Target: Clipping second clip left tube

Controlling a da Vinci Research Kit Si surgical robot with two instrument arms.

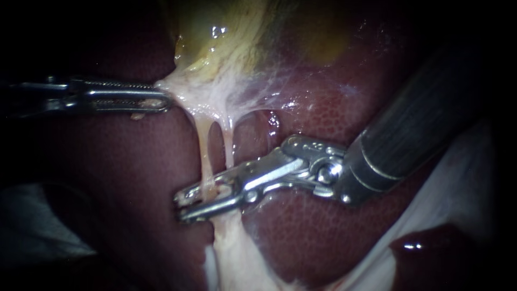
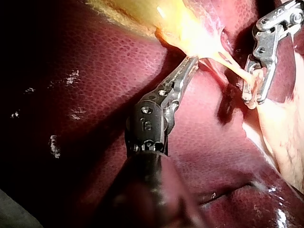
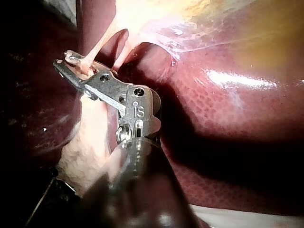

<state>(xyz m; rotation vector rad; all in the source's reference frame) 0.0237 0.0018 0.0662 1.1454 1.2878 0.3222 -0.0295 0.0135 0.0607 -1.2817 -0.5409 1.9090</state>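
Note:
Two pale tubes hang from the white tissue under the yellowish gallbladder (image 1: 226, 37). The left tube (image 1: 204, 151) runs down between the jaws of my right instrument (image 1: 183, 205), which comes in from the right; both jaws stand open around it. Both wrist views show those open jaws: right instrument (image 2: 251, 97) and right instrument (image 3: 66, 61). The right tube (image 1: 229, 143) passes just behind those jaws. My left instrument (image 1: 164, 101) is shut on the white tissue at the gallbladder's base and holds it taut toward the left; in its wrist view the left instrument (image 2: 194, 59) bites the same tissue.
Dark red liver (image 1: 323, 108) lies all around the tubes. A white strand of tissue (image 1: 237, 253) continues below the right instrument's jaws. White cloth (image 1: 463, 178) shows at the right edge, behind the thick dark shaft.

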